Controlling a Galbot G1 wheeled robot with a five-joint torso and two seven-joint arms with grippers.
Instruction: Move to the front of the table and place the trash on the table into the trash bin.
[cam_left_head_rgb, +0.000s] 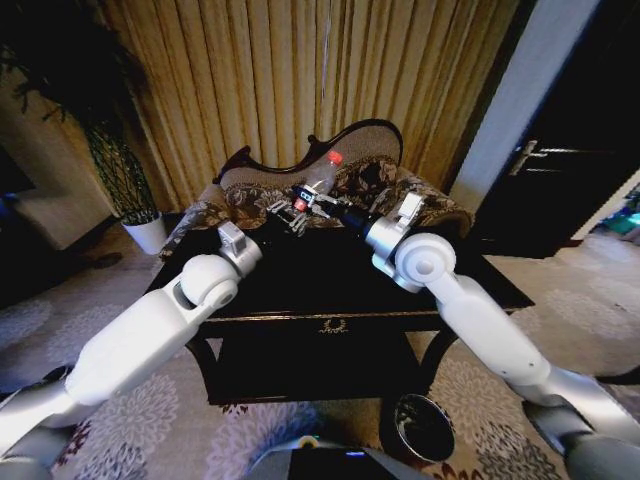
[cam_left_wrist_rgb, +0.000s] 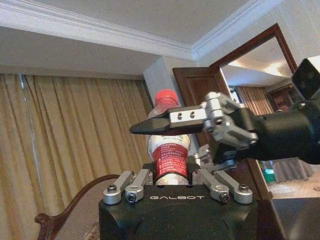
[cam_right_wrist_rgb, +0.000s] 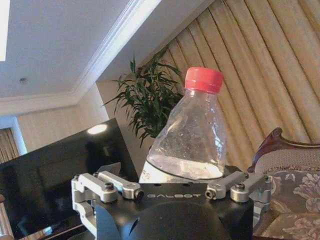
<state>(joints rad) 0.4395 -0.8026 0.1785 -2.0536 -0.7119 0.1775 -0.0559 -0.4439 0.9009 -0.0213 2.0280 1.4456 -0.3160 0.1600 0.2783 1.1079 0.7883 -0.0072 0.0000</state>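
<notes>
Gold curtains and a carved sofa (cam_left_head_rgb: 380, 175) back the scene; dark glossy surface (cam_left_head_rgb: 330, 285) sits dead ahead, robot parked at its front. Both arms reach over it and meet at the 12 o'clock end. Bottle (cam_left_head_rgb: 318, 176) with red cap is upright there, off the surface. Right gripper (cam_left_head_rgb: 312, 200) has fingers open around its lower body. Left gripper (cam_left_head_rgb: 285, 215) is right up against it at the label; its fingers are closed on it. Trash bin (cam_left_head_rgb: 424, 428) stands on the floor at 5 o'clock. Step looks like pickup/handover. Next needs one secure grasp, then a swing down to the bin without clipping the edge.
</notes>
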